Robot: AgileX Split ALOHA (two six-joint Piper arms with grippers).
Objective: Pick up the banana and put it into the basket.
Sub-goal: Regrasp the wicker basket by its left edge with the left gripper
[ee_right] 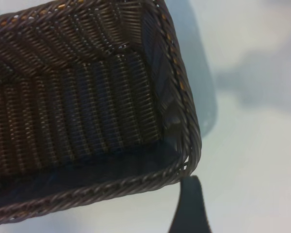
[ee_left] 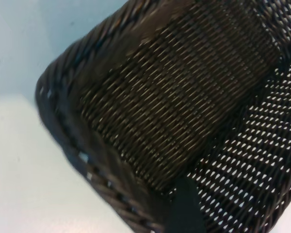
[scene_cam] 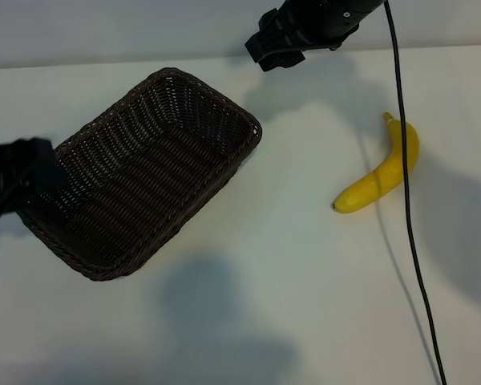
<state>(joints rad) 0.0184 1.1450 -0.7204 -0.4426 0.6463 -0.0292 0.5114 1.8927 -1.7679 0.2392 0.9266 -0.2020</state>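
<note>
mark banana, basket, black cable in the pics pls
banana (scene_cam: 382, 173): exterior view, middle of its yellow body.
basket (scene_cam: 239, 112): exterior view, woven rim at the corner nearest the banana.
black cable (scene_cam: 413, 265): exterior view, stretch below the banana.

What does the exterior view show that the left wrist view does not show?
Only the exterior view shows the curved yellow banana lying on the white table, a thin black cable crossing it, and the right tool above the far edge. Only the left wrist view shows the basket's weave close up. Both show the empty dark brown woven wicker basket.
</note>
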